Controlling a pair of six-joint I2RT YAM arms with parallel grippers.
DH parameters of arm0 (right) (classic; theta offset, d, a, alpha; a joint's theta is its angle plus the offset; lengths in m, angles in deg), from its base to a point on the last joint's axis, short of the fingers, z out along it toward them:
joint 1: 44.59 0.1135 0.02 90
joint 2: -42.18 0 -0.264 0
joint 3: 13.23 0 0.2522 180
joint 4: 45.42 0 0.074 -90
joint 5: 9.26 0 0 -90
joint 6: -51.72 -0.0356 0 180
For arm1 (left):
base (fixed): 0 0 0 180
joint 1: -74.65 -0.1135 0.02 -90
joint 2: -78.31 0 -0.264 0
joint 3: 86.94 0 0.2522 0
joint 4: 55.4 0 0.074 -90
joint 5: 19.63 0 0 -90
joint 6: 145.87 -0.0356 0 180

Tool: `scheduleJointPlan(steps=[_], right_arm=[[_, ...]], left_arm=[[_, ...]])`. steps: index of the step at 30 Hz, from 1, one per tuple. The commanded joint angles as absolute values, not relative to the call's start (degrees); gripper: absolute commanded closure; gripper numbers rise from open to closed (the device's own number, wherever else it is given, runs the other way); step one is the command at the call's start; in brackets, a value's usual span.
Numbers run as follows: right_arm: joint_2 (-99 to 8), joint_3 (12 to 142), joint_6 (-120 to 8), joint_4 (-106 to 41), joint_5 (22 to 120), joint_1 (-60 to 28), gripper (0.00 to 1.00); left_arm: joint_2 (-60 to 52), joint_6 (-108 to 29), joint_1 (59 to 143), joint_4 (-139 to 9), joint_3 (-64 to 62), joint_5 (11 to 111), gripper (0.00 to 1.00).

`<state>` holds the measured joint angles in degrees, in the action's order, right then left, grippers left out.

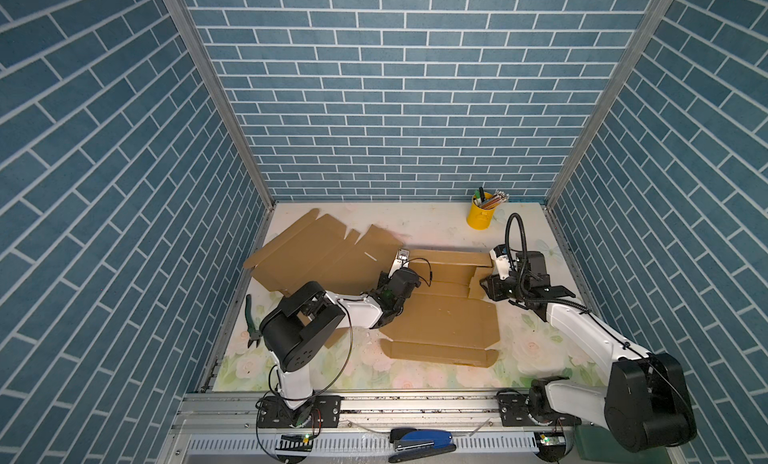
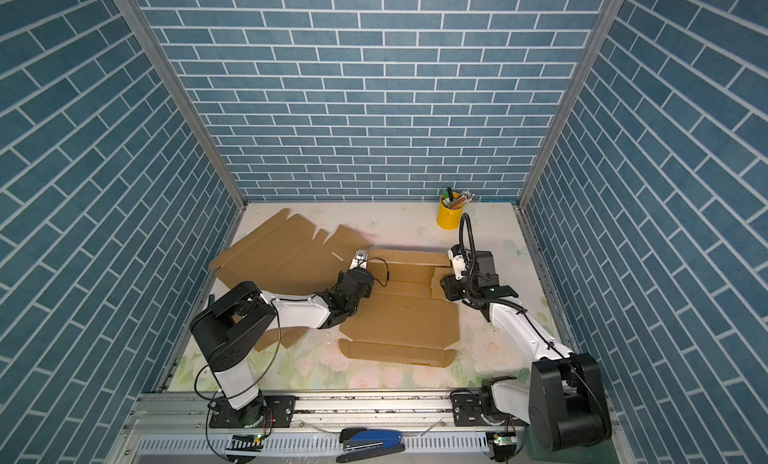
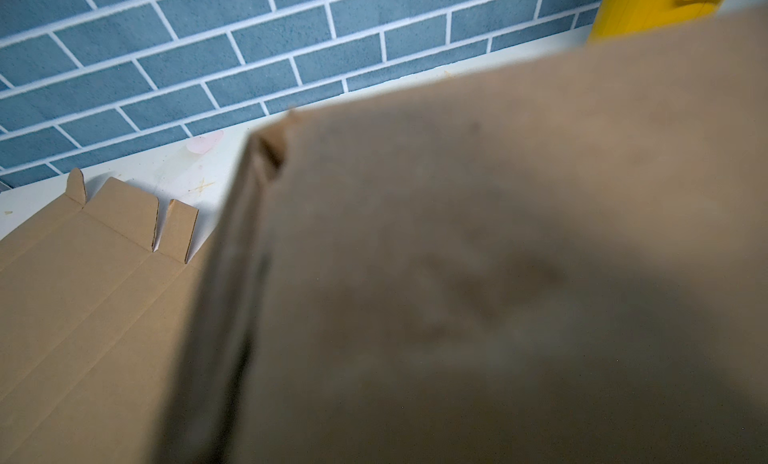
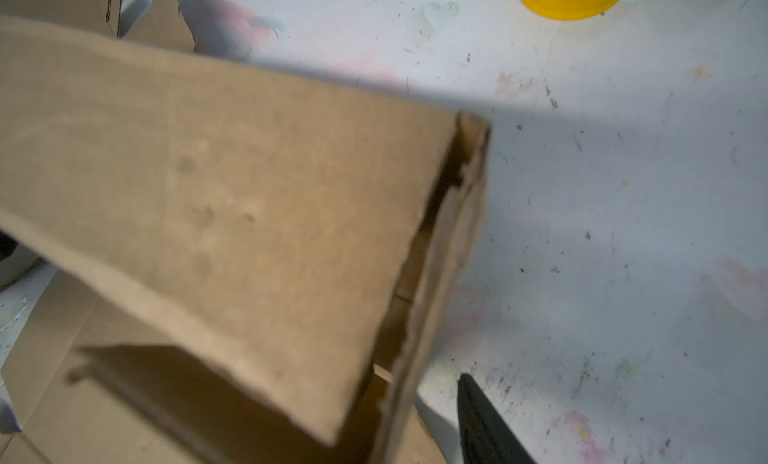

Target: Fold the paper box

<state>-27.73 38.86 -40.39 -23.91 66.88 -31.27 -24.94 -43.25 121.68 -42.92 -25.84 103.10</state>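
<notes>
In both top views the paper box [image 1: 440, 316] lies mid-table, its raised far wall [image 1: 451, 258] running between the closed left gripper [image 1: 401, 256] and the right gripper [image 2: 444, 283]. Left wrist: that far wall [image 3: 498, 254] fills the view (any pinch hidden). Right wrist: one finger [image 4: 486, 420] sits beside the wall's end; open or gripping, I cannot tell.

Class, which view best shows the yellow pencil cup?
Both top views: the yellow pencil cup stands whole, pencils visible. The left wrist view catches only its side; the right wrist view only its lower part.

The cardboard box [image 1: 440, 320] is plain brown; beneath it, a cream floral tabletop [image 1: 436, 225]; behind it, a yellow pencil cup [image 1: 479, 218] and blue brick-patterned walls [image 1: 395, 87].
</notes>
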Motion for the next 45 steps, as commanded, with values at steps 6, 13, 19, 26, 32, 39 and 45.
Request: scheduleJointPlan(steps=[6, 13, 19, 26, 32, 39, 45], right_arm=[[-30.36, 38.72, -40.66, -32.28, 72.75, -29.74, 0.54], [-32.93, 40.81, -44.40, -31.59, 85.85, -27.48, 0.65], [-32.29, 36.09, -51.47, -42.24, 88.53, -25.41, 0.66], [-36.59, 35.29, -50.35, -48.43, 89.22, -24.99, 0.67], [-39.24, 33.04, -51.07, -52.56, 93.81, -24.00, 0.72], [-42.36, 34.51, -54.74, -51.83, 103.10, -21.79, 0.87], [-42.30, 37.10, -57.76, -45.60, 108.68, -20.43, 1.00]], left_arm=[[-27.56, -45.68, 121.76, -50.57, -26.72, 101.87, 1.00], [-26.25, -42.90, 121.76, -52.34, -26.23, 99.17, 1.00], [-25.51, -42.49, 121.76, -55.12, -24.73, 97.70, 1.00], [-23.43, -41.76, 120.80, -61.65, -22.15, 93.41, 1.00], [-22.40, -40.97, 120.35, -66.20, -19.93, 90.53, 1.00], [-23.05, -40.34, 120.31, -67.84, -18.70, 90.52, 1.00], [-23.12, -38.33, 120.36, -69.75, -17.24, 90.98, 1.00]])
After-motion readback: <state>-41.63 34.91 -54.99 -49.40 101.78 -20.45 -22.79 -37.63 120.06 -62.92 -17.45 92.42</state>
